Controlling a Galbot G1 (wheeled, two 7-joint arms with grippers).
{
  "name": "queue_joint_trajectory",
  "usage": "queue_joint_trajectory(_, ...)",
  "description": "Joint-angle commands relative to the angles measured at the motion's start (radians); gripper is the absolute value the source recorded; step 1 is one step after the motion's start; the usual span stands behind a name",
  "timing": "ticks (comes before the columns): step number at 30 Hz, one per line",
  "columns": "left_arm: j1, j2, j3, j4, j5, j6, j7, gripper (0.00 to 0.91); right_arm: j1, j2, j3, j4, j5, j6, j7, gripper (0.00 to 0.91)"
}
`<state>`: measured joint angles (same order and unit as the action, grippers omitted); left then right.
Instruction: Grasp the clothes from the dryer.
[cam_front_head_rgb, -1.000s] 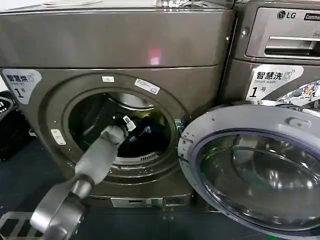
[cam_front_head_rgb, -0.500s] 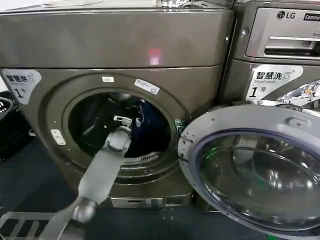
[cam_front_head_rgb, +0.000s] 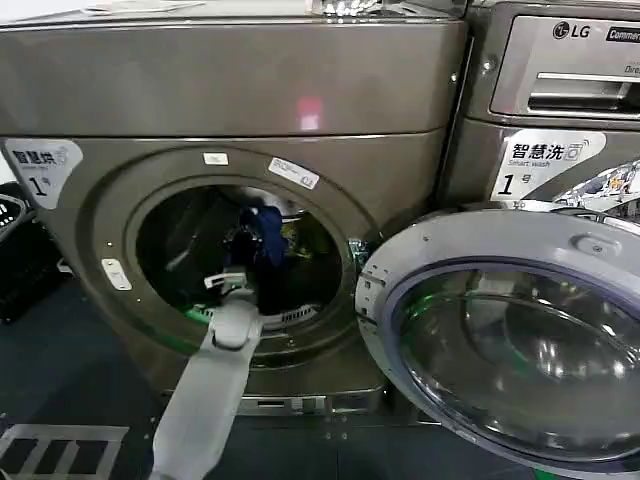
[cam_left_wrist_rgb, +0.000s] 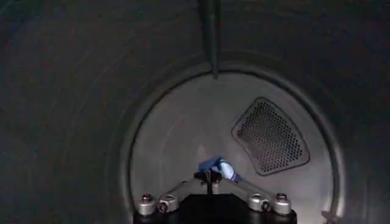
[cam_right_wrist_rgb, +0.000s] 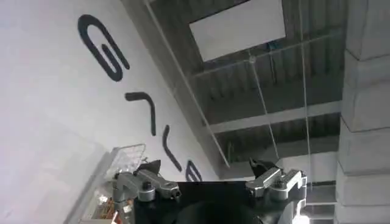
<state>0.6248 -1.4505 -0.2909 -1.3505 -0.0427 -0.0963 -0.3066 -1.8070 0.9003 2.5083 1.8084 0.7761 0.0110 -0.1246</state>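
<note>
Clothes (cam_front_head_rgb: 266, 232) pinched in left claw (cam_left_wrist_rgb: 208, 177), inside dryer (cam_front_head_rgb: 230, 90).

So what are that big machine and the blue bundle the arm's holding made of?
The dryer looks like brushed bronze-grey painted metal: smooth, faintly reflective panels. The clothes, pinched in the left gripper, look like soft navy fabric, limp and folded; the fibre type is unclear.

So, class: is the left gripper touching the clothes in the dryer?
Touching. In the left wrist view the left gripper has its fingers closed on blue cloth of the clothes; the head view shows them hanging at it inside the dryer.
</note>
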Motion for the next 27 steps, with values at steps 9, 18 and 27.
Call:
queue_joint_trajectory(9,0.034,0.013,-0.012,-0.046,-0.017,0.034,0.089,0.0,-0.008,-0.003,0.013,-0.002,0.01,0.005,0.005,0.907)
queue_joint_trajectory(18,0.019,0.004,-0.009,-0.028,-0.019,0.031,0.095,0.0,-0.004,0.003,0.02,0.006,0.006,-0.004,-0.008,0.907)
queue_joint_trajectory(27,0.015,0.001,-0.011,-0.014,-0.014,0.029,0.098,0.0,0.003,0.004,0.015,0.001,0.001,-0.008,-0.017,0.907)
